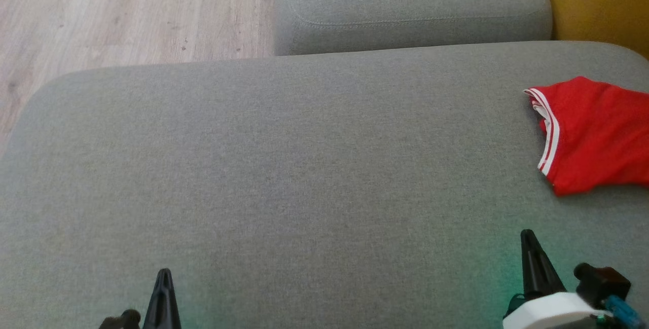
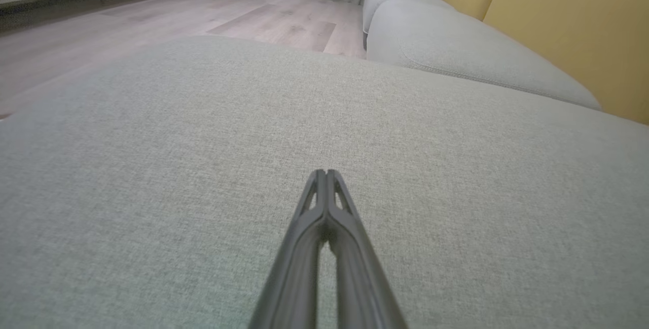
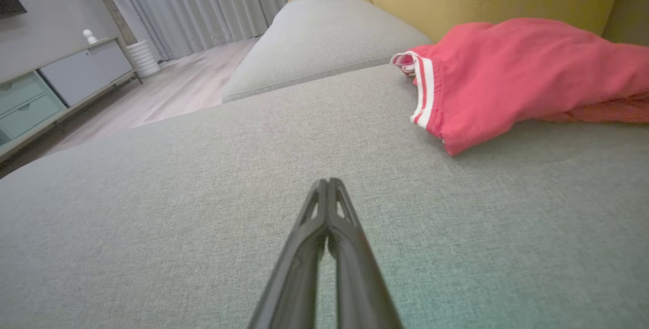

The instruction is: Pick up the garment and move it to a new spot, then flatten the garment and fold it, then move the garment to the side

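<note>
My left fingers and right fingers clenched, empty. I'd open right, pinch garment at striped hem.

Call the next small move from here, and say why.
Probably open the right gripper and reach it forward and to the right, toward the red garment. The right gripper and the left gripper are both shut on nothing at the near side of the grey cushion. The garment lies crumpled and ungrasped at the cushion's right side, much closer to the right arm.
</note>
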You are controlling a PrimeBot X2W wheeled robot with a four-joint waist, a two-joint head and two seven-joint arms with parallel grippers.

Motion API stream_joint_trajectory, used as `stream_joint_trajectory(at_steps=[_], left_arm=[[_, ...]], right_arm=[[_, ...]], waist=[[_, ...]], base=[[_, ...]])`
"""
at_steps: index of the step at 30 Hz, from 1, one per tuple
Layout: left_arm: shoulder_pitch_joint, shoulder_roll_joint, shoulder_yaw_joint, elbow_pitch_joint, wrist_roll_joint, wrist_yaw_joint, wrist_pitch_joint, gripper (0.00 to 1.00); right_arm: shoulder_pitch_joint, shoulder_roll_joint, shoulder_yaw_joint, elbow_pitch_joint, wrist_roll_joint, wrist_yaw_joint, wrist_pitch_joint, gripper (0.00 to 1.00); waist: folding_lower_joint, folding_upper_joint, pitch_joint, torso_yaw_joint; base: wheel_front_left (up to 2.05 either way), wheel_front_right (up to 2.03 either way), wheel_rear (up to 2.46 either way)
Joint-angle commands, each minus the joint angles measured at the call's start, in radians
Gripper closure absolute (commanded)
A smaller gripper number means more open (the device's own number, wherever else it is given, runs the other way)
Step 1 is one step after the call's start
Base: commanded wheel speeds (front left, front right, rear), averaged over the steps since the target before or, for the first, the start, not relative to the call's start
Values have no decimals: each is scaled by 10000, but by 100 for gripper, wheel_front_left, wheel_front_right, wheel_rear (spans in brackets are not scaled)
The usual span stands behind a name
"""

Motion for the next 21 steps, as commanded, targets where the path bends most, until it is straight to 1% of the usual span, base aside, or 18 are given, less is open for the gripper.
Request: stream_joint_trajectory(at_steps=[1,21], left_arm=[[-390,3,156,-347,-369,-81,66,100],[-713,2,426,-486,-2570,-331,596,100]], right_arm=[[-387,-12,-87,-369,405,8,107,100],[-660,-24,-225,-498,2699,20,647,100]], waist=[[0,-1,2,-5],[0,-1,19,-47]], base=[[0,0,0],[0,0,0]])
